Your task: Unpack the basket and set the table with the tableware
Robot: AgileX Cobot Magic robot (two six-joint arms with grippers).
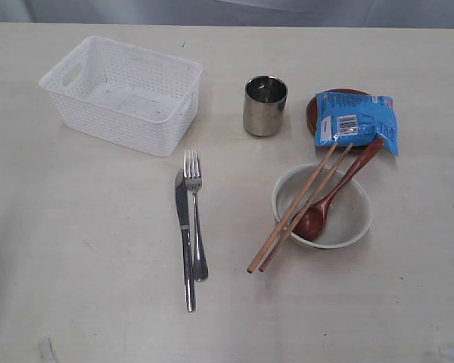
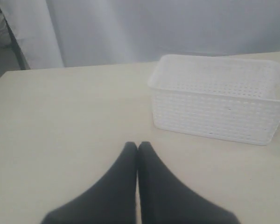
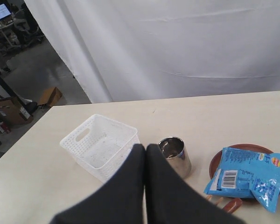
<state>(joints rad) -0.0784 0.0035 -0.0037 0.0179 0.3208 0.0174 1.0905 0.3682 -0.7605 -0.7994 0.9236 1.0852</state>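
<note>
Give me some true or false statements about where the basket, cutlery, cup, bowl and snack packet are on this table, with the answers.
1. The white perforated plastic basket is empty. True.
2. The two wooden chopsticks rest across the cream bowl. True.
3. The blue snack packet lies inside the bowl. False: it lies on the small brown plate.
4. The steel fork and steel knife lie side by side on the pale cream table. True.
5. The steel cup lies tipped on its side. False: it stands upright.
6. The left hand is wide open. False: its fingers are closed together.
</note>
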